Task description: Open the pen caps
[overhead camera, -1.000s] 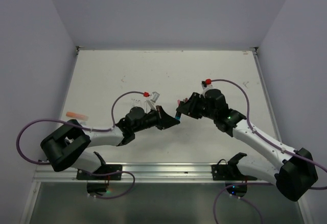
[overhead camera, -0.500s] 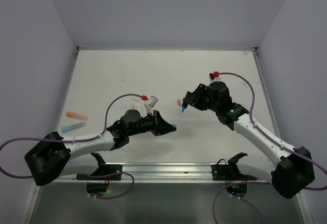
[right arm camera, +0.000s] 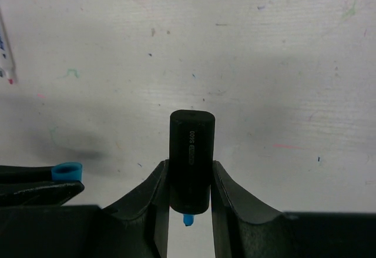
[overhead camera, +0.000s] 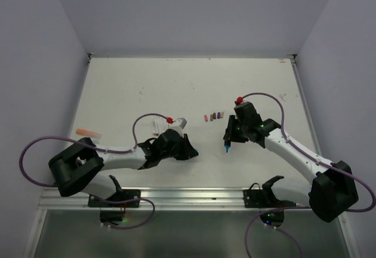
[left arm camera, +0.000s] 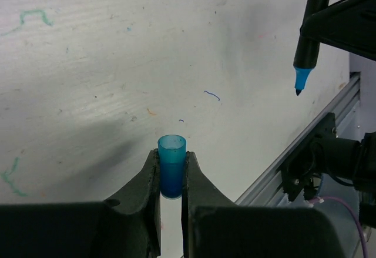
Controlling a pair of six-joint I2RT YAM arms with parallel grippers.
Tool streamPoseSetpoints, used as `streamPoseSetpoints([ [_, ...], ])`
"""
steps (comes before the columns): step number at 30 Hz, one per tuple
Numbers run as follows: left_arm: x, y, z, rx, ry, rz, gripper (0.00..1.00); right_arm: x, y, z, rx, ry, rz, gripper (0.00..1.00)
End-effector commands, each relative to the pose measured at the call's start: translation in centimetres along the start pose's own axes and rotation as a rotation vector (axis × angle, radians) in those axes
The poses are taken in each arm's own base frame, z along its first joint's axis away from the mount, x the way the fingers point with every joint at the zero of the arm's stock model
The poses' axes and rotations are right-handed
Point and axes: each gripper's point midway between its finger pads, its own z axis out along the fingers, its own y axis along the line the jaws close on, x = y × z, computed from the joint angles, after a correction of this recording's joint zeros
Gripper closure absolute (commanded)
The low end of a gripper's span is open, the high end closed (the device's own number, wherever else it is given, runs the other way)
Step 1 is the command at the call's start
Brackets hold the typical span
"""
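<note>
Right, far left first: a salmon marker (overhead camera: 88, 132) lies beside a light-blue one, now hidden by the left arm, near the edge of the table (overhead camera: 117, 87), and from up here I can't tell whether it wears a cap. Moving in, the left gripper (overhead camera: 189, 151) hangs low, fingers clamped on the blue cap (left arm camera: 171, 163). It's a stubby, see-through tube, open end pointing away from the fingers, clean off its marker. Just behind that arm, thin white pens (overhead camera: 155, 123) lie flat. Centre now: small caps (overhead camera: 213, 116) sit side by side in a short row, a pink one and a grey one among them, all already pulled. On the right, the right gripper (overhead camera: 228, 136) pinches the black marker (right arm camera: 191, 152) by its barrel, blue tip bare and aimed down at the tabletop. So the blue one's done, and I'd judge the salmon marker and the light-blue one beside it are what may remain.
</note>
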Motion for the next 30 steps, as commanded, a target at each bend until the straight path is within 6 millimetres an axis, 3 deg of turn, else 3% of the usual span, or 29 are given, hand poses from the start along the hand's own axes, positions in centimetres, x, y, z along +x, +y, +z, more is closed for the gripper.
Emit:
streamPoseSetpoints([
  [1,-1.4,-3.5,2.2,0.047,-0.043,-0.017,1.0,1.5,-1.0,0.8,0.017,0.045,-0.054,1.0],
  [5,-1.1,-4.1,3.6,0.051,-0.033,-0.027,1.0,2.5,-1.1,1.9,0.006,0.071,-0.046,1.0],
  [15,0.3,-2.9,5.1,0.033,-0.002,-0.065,0.97,4.4,-2.6,4.2,0.056,0.128,-0.059,1.0],
  [21,1.0,-3.8,6.3,0.11,0.015,-0.09,0.9,4.4,-1.6,4.8,0.0,0.129,-0.048,1.0],
  [26,1.4,-3.3,7.1,0.103,0.015,-0.131,0.84,4.5,-0.8,5.0,-0.035,0.152,-0.05,1.0],
  [30,1.3,-3.6,7.3,0.121,0.008,-0.154,0.76,5.0,0.2,5.8,-0.082,0.177,-0.029,0.95],
])
